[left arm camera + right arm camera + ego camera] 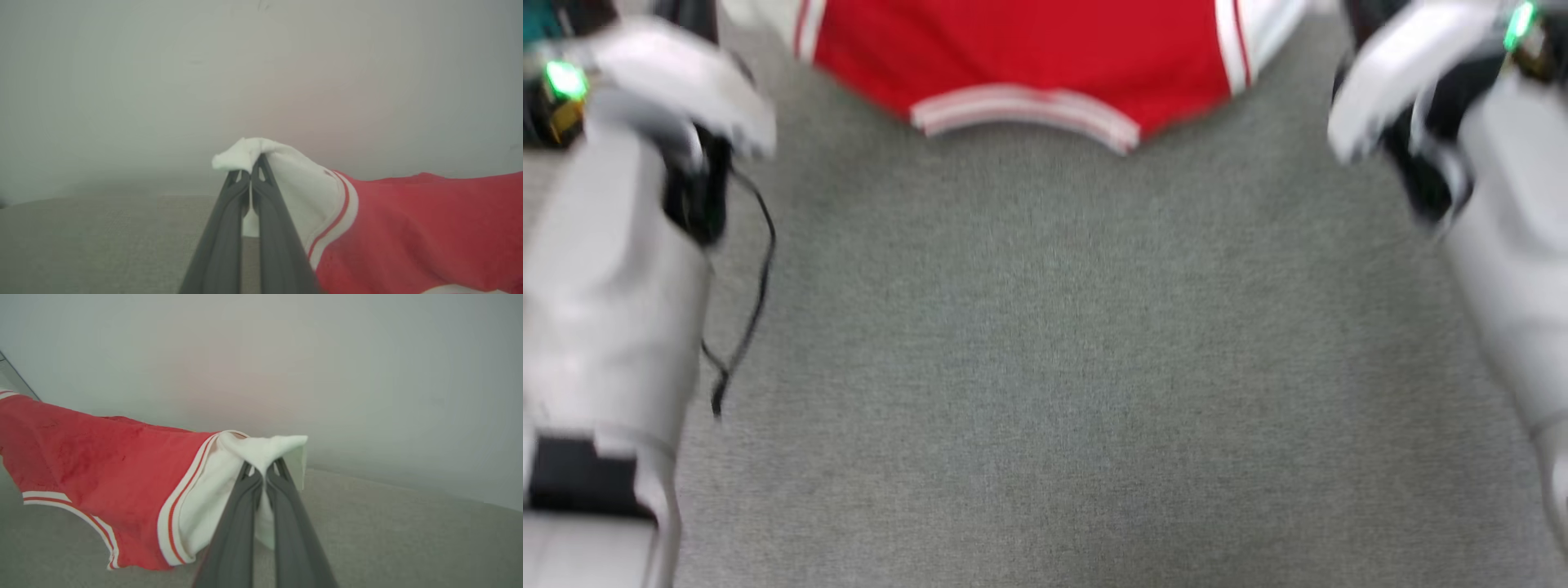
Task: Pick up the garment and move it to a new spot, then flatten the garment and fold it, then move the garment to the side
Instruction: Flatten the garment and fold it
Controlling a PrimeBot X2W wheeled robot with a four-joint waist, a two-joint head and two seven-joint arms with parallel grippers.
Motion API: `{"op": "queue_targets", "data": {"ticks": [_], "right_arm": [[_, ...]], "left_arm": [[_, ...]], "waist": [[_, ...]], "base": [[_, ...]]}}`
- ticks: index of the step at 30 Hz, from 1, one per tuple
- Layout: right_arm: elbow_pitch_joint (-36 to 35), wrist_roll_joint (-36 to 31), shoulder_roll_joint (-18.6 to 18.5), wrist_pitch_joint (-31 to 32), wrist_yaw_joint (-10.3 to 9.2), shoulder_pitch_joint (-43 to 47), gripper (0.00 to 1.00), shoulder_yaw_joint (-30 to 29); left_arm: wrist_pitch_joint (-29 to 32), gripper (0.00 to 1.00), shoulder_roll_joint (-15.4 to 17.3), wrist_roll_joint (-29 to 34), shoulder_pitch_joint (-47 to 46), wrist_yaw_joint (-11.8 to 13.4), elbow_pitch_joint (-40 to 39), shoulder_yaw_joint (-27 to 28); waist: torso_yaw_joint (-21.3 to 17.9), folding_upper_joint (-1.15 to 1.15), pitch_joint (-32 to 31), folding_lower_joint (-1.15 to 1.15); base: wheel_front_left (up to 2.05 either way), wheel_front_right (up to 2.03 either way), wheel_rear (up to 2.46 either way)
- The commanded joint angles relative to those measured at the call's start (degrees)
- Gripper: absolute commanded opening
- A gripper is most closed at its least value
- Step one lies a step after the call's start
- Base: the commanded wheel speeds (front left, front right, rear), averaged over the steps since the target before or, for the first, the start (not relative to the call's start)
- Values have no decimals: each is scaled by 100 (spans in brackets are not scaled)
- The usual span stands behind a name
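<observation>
Head view (blurred): the garment (1021, 57) spans the top edge over grey carpet (1045, 367), between the pale left arm (605, 286) and right arm (1511, 269).

Left wrist view: the left gripper (250, 171) is pinched tight on a white sleeve end (294, 183); red cloth runs off rightward.

Right wrist view: the right gripper (263, 471) is likewise clamped on the other sleeve end (253, 451), the red body sagging leftward above the carpet.

The red thin-fabric garment (1029, 57) stretches over the grey carpeted surface (1045, 367), its left sleeve end in the left gripper (250, 169), its right sleeve end in the right gripper (263, 469).
</observation>
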Motion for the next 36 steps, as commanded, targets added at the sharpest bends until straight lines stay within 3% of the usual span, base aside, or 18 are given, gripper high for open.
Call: {"op": "queue_targets", "data": {"ticks": [1,8,17,23,28,33,34,35,36], "right_arm": [[-93,75,-65,-61,-4,346,0,69],[-894,426,-397,-44,-4,2153,0,392],[-2140,361,-767,304,-4,4134,0,52],[-2859,141,-658,639,-4,5404,0,-532],[-3594,-444,-504,1123,-4,6562,0,-1202],[-3968,-967,-211,1687,-4,7420,0,-1583],[-4019,-975,-135,1763,-4,7511,22,-1659],[-4081,-982,-49,1816,-4,7571,53,-1714],[-4150,-1037,-6,1843,-4,7590,95,-1758]], "left_arm": [[-36,0,10,25,387,26,-145,46],[-33,0,108,71,2499,299,-1353,436],[179,0,269,-4,4964,882,-3018,594],[517,0,289,-108,6246,1297,-3996,646],[830,0,278,-137,7250,1677,-4740,629],[994,0,238,-126,7768,1842,-5102,517],[986,0,222,-127,7814,1857,-5131,499],[969,0,196,-142,7831,1862,-5157,491],[945,0,171,-157,7817,1846,-5188,479]], "waist": [[2,0,-541,0],[-85,0,-1422,0],[-159,0,-2054,0],[-134,0,-2301,0],[-73,0,-2356,0],[23,0,-2370,0],[48,0,-2372,0],[69,0,-2370,0],[92,0,-2371,0]], "base": [[0,0,0],[0,0,0],[0,0,0],[0,0,0],[0,0,0],[0,0,0],[0,0,0],[0,0,0],[0,0,0]]}}
